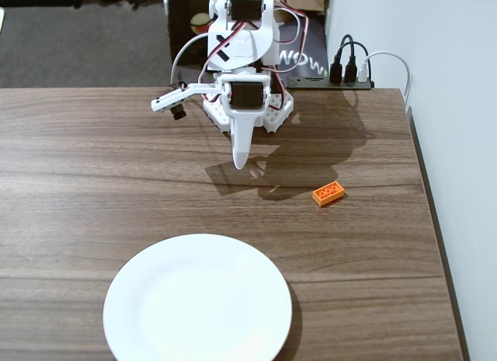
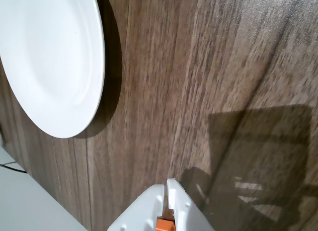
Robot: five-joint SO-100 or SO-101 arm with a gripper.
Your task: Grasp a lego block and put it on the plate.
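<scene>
In the fixed view the orange lego block (image 1: 328,192) lies flat on the wooden table, hollow underside up, to the right of my gripper and a little nearer the front. My white gripper (image 1: 241,164) points down at the table with its fingers closed together and nothing between the tips. The white plate (image 1: 198,300) sits empty at the front, well below the gripper in this view. In the wrist view the plate (image 2: 49,57) fills the upper left, and the gripper (image 2: 168,184) enters from the bottom edge. A small orange patch shows between the finger bases; I cannot tell what it is.
The table's right edge (image 1: 425,213) runs close to the block, with a white wall beyond. A power strip with plugs (image 1: 348,72) lies behind the arm's base. The arm's shadow falls on the wood between gripper and block.
</scene>
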